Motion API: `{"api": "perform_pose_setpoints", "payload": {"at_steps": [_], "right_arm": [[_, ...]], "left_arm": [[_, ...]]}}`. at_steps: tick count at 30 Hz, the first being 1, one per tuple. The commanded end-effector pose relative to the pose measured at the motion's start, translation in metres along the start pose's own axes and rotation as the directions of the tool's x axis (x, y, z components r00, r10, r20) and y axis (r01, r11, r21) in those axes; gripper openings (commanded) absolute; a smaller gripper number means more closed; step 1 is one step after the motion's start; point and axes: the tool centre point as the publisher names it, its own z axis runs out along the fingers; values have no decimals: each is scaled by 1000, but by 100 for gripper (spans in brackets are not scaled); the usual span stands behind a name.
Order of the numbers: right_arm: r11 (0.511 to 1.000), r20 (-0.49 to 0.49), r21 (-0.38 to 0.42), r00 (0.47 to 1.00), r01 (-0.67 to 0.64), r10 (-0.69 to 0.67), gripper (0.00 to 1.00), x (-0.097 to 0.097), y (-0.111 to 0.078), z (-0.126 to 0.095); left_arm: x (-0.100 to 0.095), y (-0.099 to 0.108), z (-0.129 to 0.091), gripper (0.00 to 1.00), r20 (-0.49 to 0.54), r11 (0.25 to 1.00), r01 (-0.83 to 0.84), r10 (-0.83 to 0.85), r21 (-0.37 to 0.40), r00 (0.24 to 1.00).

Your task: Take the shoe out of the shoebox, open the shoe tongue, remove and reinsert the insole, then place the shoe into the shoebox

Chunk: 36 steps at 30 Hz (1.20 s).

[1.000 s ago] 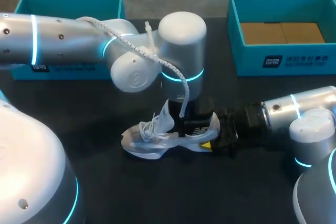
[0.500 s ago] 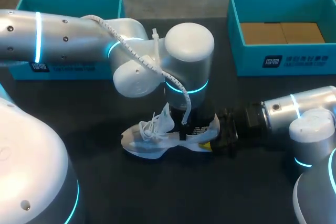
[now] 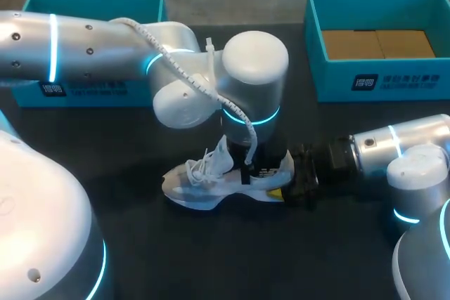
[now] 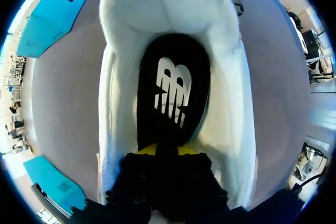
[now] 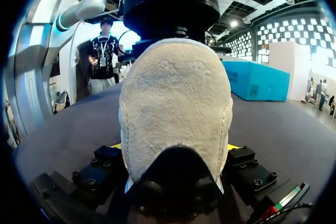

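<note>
A white sneaker (image 3: 200, 182) stands on the black table, toe to the left, laces loose and tongue pulled up. My left arm comes down from above and its gripper (image 3: 256, 171) sits inside the shoe's opening. In the left wrist view the yellow tips (image 4: 168, 150) are close together, pinching the near end of the black insole (image 4: 170, 87) with its white logo. My right gripper (image 3: 293, 182) comes in from the right and grips the heel. In the right wrist view the grey heel (image 5: 176, 98) fills the gap of the right gripper (image 5: 173, 148), a finger pressing on each side.
A teal shoebox (image 3: 422, 79) with brown cardboard inside stands at the back right. A second teal box (image 3: 91, 5) lies at the back left, partly behind my left arm. Bare black table lies in front of the shoe.
My left arm has shifted a little right in the shoe, and its fingers have closed in on the insole. The right arm and the shoe have stayed put.
</note>
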Motion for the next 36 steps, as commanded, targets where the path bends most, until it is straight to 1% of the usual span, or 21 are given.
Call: {"api": "perform_pose_setpoints", "payload": {"at_steps": [1, 8, 18, 20, 26, 36], "right_arm": [[1000, -1, 1, 1000, 2, -2, 0, 3, -1, 3], [1000, -1, 1, 1000, 2, -2, 0, 3, -1, 3], [1000, -1, 1, 1000, 2, -2, 0, 3, -1, 3], [1000, -1, 1, 1000, 2, -2, 0, 3, -1, 3], [1000, -1, 1, 1000, 2, -2, 0, 3, -1, 3], [1000, -1, 1, 1000, 2, -2, 0, 3, -1, 3]], "left_arm": [[-12, 0, 8, 0, -9, 1000, 9, -9, 3, 1000], [-12, 8, -7, 0, -76, 998, 15, -10, 58, 997], [-4, 18, -34, 0, -220, 984, 3, 37, 180, 975], [-1, 19, -38, 0, -249, 979, -2, 54, 203, 967], [6, 18, -46, 0, -295, 971, -12, 84, 238, 952], [5, 15, -58, 0, -356, 953, -14, 127, 303, 926]]}}
